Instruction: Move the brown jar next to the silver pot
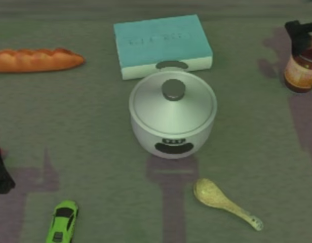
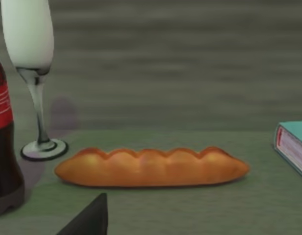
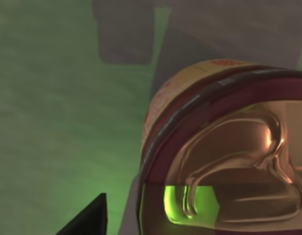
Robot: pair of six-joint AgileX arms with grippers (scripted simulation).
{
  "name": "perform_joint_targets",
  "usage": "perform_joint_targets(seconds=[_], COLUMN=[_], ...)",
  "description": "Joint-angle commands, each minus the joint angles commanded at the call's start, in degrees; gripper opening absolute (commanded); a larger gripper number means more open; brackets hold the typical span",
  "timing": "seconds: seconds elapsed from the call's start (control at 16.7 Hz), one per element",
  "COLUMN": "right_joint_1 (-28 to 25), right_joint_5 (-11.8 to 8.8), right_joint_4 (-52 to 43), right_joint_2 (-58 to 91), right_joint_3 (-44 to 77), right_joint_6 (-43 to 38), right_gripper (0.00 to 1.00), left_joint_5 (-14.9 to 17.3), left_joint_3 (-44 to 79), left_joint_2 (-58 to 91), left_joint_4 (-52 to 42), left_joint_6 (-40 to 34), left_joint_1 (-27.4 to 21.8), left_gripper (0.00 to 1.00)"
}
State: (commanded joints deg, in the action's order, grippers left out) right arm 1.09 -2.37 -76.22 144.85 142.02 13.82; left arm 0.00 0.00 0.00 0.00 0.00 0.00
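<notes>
The brown jar (image 1: 299, 70), dark-lidded with an orange-yellow label, stands upright at the table's far right edge, well apart from the silver pot (image 1: 172, 114) in the middle. My right gripper (image 1: 299, 34) hangs directly over the jar's lid and is open. In the right wrist view the lid (image 3: 229, 161) fills the lower right of the frame, and one dark fingertip (image 3: 92, 218) stands clear of the jar's side; the other finger is out of view. My left gripper (image 1: 0, 169) is parked at the left edge, open and holding nothing.
A teal book (image 1: 161, 43) lies just behind the pot. A baguette (image 1: 37, 59) is at the back left, a green toy car (image 1: 62, 221) at the front left and a ceramic spoon (image 1: 224, 202) in front of the pot. A cola bottle (image 2: 3, 147) and wine glass (image 2: 33, 73) stand by the baguette.
</notes>
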Motion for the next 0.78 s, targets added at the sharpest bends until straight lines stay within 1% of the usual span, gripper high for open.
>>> perform_joint_targets(seconds=[0.12,0.48,0.72,0.78], right_joint_1=[-0.17,-0.64,-0.67,-0.67], right_joint_5=[-0.03,0.04,0.05,0.05], right_joint_4=[0.94,8.97,9.44,9.44], right_joint_2=[0.12,1.69,1.79,1.79], right_joint_3=[-0.70,-7.08,-7.46,-7.46], right_joint_6=[0.07,-0.25,-0.28,-0.28], right_gripper=[1.00,1.00,1.00,0.92], left_joint_5=[0.00,0.00,0.00,0.00], left_joint_3=[0.00,0.00,0.00,0.00], left_joint_2=[0.00,0.00,0.00,0.00], left_joint_4=[0.00,0.00,0.00,0.00], left_joint_6=[0.00,0.00,0.00,0.00], left_joint_1=[0.00,0.00,0.00,0.00], left_gripper=[1.00,1.00,1.00,1.00])
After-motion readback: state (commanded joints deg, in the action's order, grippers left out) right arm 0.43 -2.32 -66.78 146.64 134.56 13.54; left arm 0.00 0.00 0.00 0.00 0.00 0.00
